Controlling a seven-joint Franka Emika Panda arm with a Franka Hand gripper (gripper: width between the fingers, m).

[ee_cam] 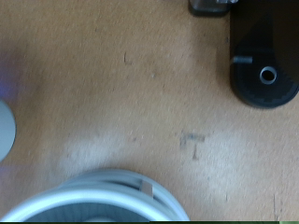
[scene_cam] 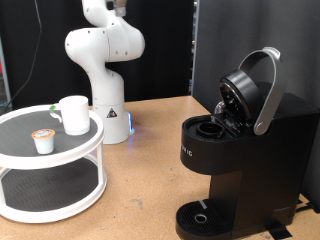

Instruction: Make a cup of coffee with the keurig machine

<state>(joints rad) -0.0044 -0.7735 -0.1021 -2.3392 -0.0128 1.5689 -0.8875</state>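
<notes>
The keurig machine [scene_cam: 245,150] fills the lower right of the exterior view, standing on the wooden table [scene_cam: 140,190] with its lid swung up and back, so that the silver-grey handle [scene_cam: 268,90] arches toward the upper right and the open pod chamber [scene_cam: 212,128] faces upward. Its round drip tray [scene_cam: 200,217] sits at the bottom of the frame. At the left edge, a white two-tier round stand [scene_cam: 50,165] carries the cup [scene_cam: 74,114] on its upper shelf, handle turned to the left, with a small tan-topped coffee pod [scene_cam: 42,141] just in front of it and apart from it. The robot arm [scene_cam: 105,60] rises in the upper centre of the exterior view and leaves the frame at the top, where only the tip of the gripper shows. The wrist view looks straight down on the bare table, with the stand's white rim [ee_cam: 112,198] along the lower edge and the black drip tray [ee_cam: 266,75] at the upper right; no fingers appear in it, so whether the claw is released or clenched cannot be told. The camera seems to hang high between stand and machine, well apart from the cup.
</notes>
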